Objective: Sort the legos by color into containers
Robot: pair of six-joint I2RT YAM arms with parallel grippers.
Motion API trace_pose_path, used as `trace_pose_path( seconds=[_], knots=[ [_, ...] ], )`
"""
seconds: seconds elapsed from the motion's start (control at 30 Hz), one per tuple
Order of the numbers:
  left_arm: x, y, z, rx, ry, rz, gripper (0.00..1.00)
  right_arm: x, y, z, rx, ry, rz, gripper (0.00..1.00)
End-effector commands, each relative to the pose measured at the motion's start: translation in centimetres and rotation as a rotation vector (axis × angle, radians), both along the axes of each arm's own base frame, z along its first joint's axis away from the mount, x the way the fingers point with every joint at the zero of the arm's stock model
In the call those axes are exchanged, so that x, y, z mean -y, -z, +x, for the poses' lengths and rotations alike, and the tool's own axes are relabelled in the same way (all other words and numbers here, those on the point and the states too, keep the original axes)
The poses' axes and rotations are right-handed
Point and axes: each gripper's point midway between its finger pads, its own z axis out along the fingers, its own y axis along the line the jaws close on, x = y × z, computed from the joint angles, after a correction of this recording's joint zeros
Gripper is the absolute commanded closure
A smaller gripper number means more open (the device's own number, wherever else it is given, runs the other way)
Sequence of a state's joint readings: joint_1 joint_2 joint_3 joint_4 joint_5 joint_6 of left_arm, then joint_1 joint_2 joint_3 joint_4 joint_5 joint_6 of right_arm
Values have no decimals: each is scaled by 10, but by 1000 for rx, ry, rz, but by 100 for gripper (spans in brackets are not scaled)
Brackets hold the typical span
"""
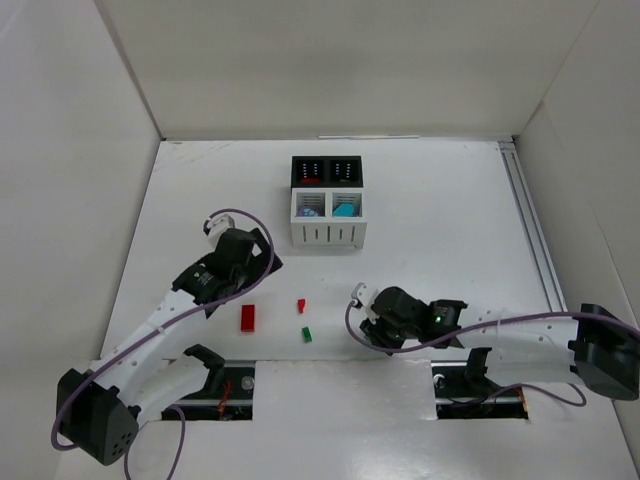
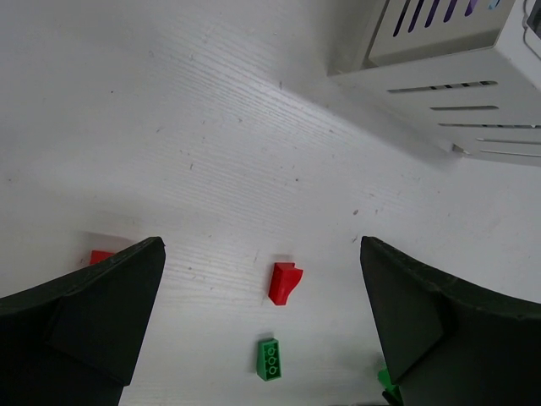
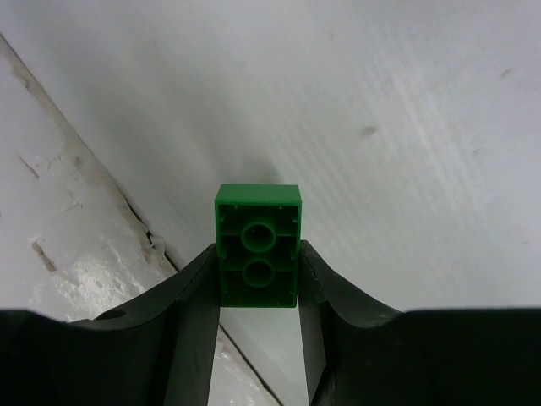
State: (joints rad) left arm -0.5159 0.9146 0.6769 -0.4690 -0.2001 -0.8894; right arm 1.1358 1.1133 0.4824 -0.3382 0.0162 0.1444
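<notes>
Jaws of the right gripper [image 3: 258, 275] are closed on a green brick [image 3: 258, 222], gripping its two long sides, close to the worktop [image 1: 450, 230] near its near edge. The left gripper [image 2: 260, 245] stands wide open and holds nothing, above a red wedge [image 2: 284, 282] and a small green piece [image 2: 270, 359]. A flat red brick [image 1: 247, 317] lies to their left. The bin block [image 1: 328, 234] sits towards the far edge, with teal pieces [image 1: 345, 210] in its right white compartment.

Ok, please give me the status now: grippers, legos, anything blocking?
Left gripper open, over table. Right gripper shut on green lego. Red wedge lego, flat red lego, small green lego loose on table. Path to containers looks clear.
</notes>
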Motion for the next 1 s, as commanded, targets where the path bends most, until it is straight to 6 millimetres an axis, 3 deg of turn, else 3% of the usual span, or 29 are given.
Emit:
trace_pose_path(
  seconds=[0.0,0.17,0.27,0.3,0.33,0.4,0.43,0.47,0.53,0.63,0.67,0.8,0.97],
  knots=[
    [1,3,-5,-3,4,-10,0,-41,-60,39,204,-45,96,73],
    [4,6,-7,-11,19,-24,0,-66,-126,102,445,-39,44,74],
    [5,4,-8,-5,32,-28,0,-75,-169,156,554,-14,55,75],
    [4,7,-9,-13,31,-24,0,-67,-183,186,586,36,67,75],
    [9,6,-10,-7,50,-35,0,-71,-199,208,622,32,78,75],
    [13,8,-12,-8,67,-42,0,-75,-215,237,640,1,121,75],
    [16,6,-12,1,84,-41,0,-65,-221,260,655,26,113,75],
    [18,6,-13,-3,93,-48,0,-71,-231,283,684,26,108,75],
    [25,9,-14,0,116,-51,0,-62,-227,313,672,55,69,75],
    [35,13,-19,-11,165,-38,0,-66,-217,366,662,87,27,75],
    [37,15,-21,-19,176,-33,0,-62,-214,367,647,85,24,75],
    [55,12,-29,4,249,-39,1,-64,-205,410,633,106,30,75],
    [67,13,-38,-5,289,-6,2,-66,-199,419,607,94,37,69]
  ],
)
